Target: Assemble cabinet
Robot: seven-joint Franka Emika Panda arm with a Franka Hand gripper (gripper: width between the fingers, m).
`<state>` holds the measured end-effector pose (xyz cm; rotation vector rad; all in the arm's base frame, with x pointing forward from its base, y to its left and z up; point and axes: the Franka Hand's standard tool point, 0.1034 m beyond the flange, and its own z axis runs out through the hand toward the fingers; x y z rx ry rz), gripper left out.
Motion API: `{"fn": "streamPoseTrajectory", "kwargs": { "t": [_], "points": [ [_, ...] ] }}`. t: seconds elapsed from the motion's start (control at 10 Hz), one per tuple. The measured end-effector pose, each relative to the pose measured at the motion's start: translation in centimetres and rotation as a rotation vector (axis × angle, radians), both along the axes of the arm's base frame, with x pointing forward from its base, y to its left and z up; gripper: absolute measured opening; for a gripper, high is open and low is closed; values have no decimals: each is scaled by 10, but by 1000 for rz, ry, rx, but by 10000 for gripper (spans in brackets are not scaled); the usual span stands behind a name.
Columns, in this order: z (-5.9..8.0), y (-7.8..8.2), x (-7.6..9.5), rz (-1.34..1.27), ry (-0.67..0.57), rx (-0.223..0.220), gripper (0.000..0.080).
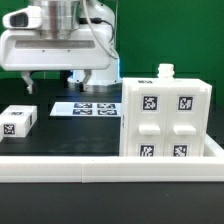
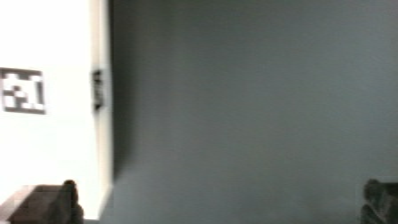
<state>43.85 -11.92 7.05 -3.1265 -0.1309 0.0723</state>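
Exterior view: the cabinet (image 1: pixel 166 117) stands upright by the front edge of the bench (image 1: pixel 70 140); the gripper (image 1: pixel 50 82) hangs toward the front edge, jaws spread wide, holding nothing.

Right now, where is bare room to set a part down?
Bare: the black table between the small white tagged block and the large white plastic cabinet, in front of the marker board. Crowded at the cabinet.
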Motion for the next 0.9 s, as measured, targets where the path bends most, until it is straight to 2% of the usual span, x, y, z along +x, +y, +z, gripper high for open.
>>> {"fn": "streamPoseTrajectory", "kwargs": {
  "t": [0.2, 0.5, 0.9],
  "points": [
    [-7, -29, -8, -13, 11, -12, 797],
    [-13, -53, -14, -23, 24, -23, 797],
    [-33, -62, -17, -28, 22, -50, 797]
  ]
}}
